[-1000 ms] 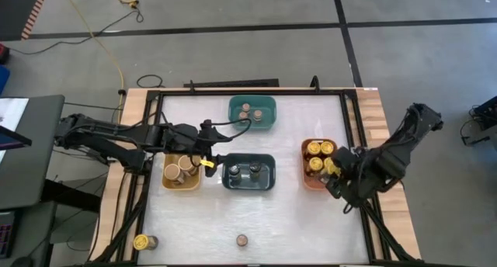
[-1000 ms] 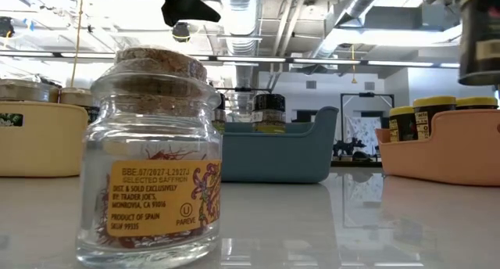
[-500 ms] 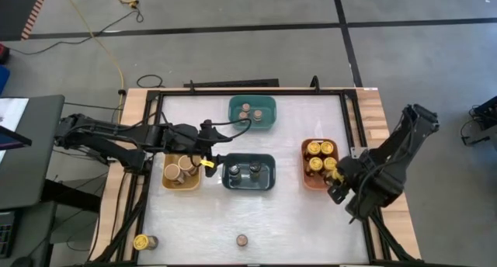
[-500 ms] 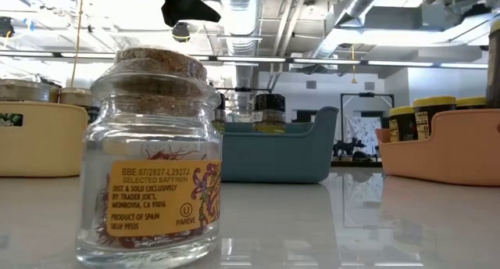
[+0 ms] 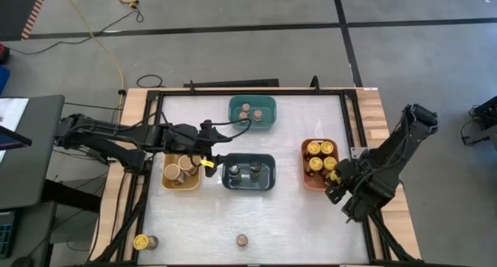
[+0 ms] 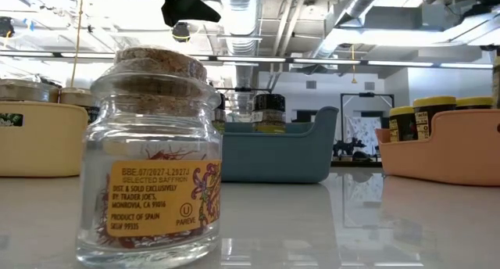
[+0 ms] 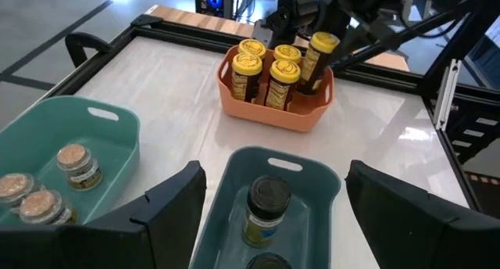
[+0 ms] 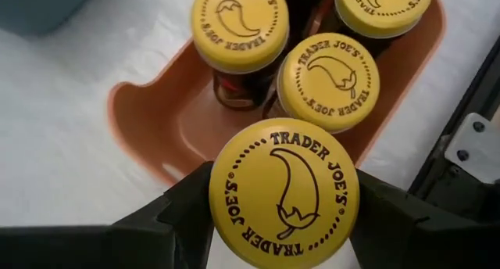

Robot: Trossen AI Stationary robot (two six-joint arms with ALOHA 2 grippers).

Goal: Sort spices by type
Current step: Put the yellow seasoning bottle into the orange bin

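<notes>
Over the orange bin's [image 8: 148, 120] near end, the right gripper [image 8: 283, 222] is clamped on an upright yellow-lidded jar [image 8: 283, 193]. Its empty slot lies straight below. Far off, the left gripper [image 7: 269, 214] hangs apart.

Saffron jar [image 6: 150, 156]: clear glossy glass, rough cork stopper, paper label. Table top [image 6: 344, 222]: smooth, glossy white, mirror-like. Orange bin [image 8: 160, 128]: smooth matt plastic. Table edge [image 5: 384, 127]: bare wood.

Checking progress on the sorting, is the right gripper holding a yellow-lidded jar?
Yes, the right gripper is closed around a yellow-lidded jar, above the orange bin.
</notes>
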